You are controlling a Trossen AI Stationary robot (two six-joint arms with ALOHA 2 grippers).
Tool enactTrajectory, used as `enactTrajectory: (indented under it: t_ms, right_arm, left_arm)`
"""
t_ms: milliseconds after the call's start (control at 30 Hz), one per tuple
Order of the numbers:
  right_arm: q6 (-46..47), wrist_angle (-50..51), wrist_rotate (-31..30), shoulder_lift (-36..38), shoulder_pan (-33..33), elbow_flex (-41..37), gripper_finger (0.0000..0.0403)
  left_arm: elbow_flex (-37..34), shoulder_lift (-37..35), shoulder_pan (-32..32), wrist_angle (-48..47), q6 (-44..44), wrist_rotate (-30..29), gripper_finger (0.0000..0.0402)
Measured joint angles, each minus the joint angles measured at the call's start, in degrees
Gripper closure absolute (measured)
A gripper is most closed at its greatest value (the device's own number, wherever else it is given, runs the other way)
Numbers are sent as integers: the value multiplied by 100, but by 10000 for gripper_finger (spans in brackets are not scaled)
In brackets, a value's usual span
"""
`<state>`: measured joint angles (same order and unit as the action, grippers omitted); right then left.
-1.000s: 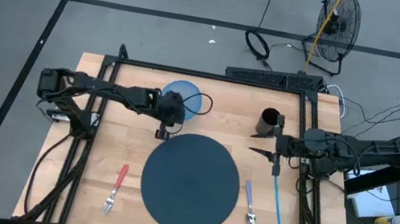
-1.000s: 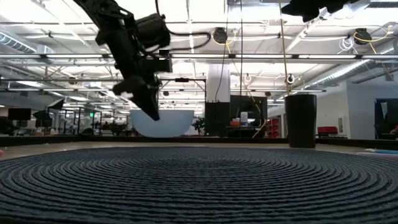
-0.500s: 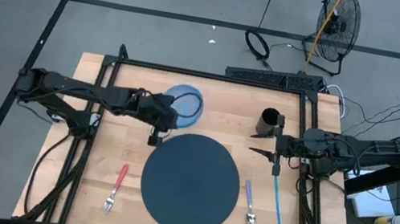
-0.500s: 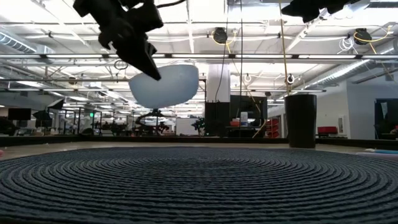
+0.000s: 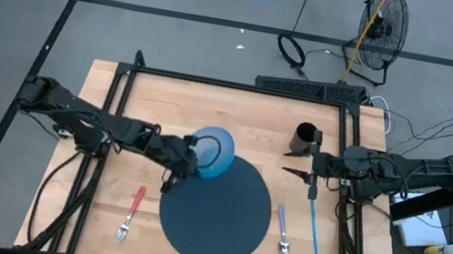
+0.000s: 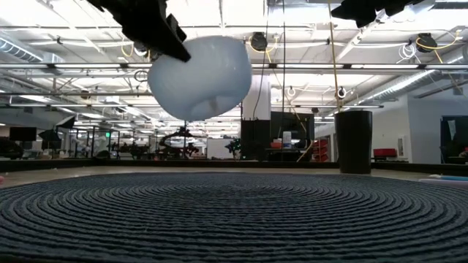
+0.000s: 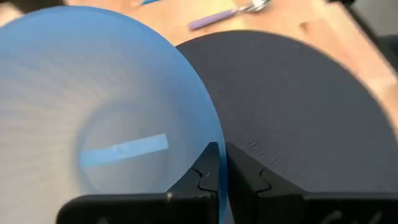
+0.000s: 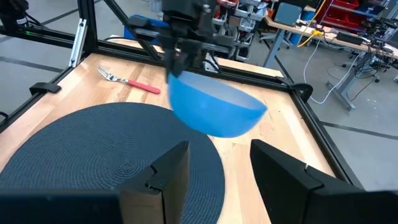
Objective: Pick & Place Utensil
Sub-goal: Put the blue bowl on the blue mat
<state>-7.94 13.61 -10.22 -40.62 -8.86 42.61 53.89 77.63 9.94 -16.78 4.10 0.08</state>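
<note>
Fork: the red-handled fork [image 5: 131, 212] lies on the table [image 5: 93, 206] left of the mat, long axis running front to back, tines toward the front edge.

Left gripper: the left gripper [image 5: 184, 153] pinches the rim of the bowl; in the left wrist view one finger sits inside the wall and one outside, pressed onto it.

Bowl: the blue bowl [image 5: 213, 152] hangs clear of the table, tilted, over the rear-left edge of the mat. The low view shows air under it.

Mat: the round dark mat [image 5: 217, 209] lies flat at table centre, nothing resting on it.

Key relation: the bowl is directly above the mat's rim; the mat centre lies forward and to the right of the bowl. The likely next move is a short carry that way, then a descent.

Cup: the dark cup [image 5: 304, 139] stands upright behind the mat on the right.

Spoon: the purple-handled spoon [image 5: 282, 230] lies just right of the mat, bowl end toward the front.

Blue utensil: a thin blue utensil [image 5: 314, 233] lies beside the spoon, roughly parallel to it.

Right gripper: the right gripper [image 5: 304, 173] waits near the cup, fingers spread, holding nothing. This arm is nearer the spoon and the blue utensil.
</note>
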Motion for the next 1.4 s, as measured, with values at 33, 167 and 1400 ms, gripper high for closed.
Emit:
enactTrajectory:
  t_ms: [33,167,1400]
  right_arm:
    - [0,2,0,0,1,0,238]
    - [1,2,0,-1,1,0,238]
    - [385,140,439,-2,-28,-138,238]
  left_arm:
    - [0,4,96,34,-32,0,395]
    - [0,40,377,324,-263,3,388]
    - [1913,2328,1330,-1361,-827,-125,394]
